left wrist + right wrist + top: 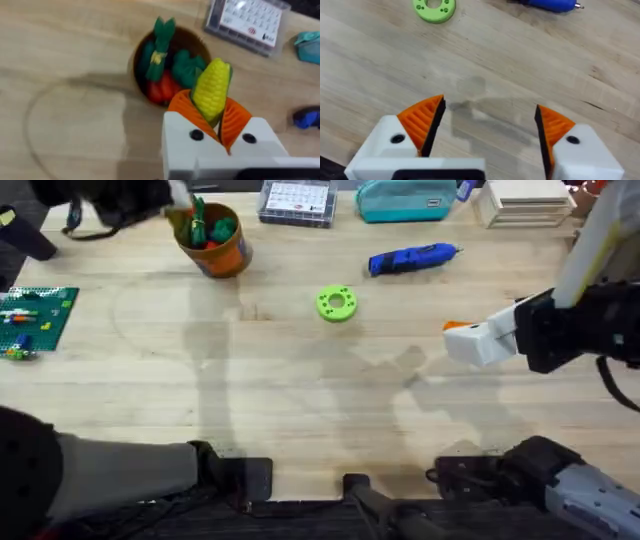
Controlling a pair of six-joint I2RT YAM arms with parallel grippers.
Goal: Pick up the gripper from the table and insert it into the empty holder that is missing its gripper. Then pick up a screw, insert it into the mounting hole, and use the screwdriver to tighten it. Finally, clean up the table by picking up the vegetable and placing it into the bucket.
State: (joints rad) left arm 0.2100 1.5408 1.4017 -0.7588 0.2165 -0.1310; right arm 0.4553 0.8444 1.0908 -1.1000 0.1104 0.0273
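Note:
My left gripper (212,120) is shut on the vegetable (211,90), a yellow-green corn piece held upright between the orange pads. It hangs just above the rim of the orange bucket (170,65), which holds green and red toy pieces. From overhead the bucket (213,238) stands at the back left with the left gripper (182,195) over it. My right gripper (487,125) is open above bare table, and both of its white holders carry orange ribbed pads (422,122). The blue screwdriver (413,258) lies at the back right, beyond the right gripper (470,338). The loose gripper piece and the screw are out of view.
A round green disc with holes (336,303) lies mid-table. A green brick plate (38,315) sits at the left edge. A clear parts box (296,202), a teal pouch (405,200) and wooden boxes (525,202) line the back edge.

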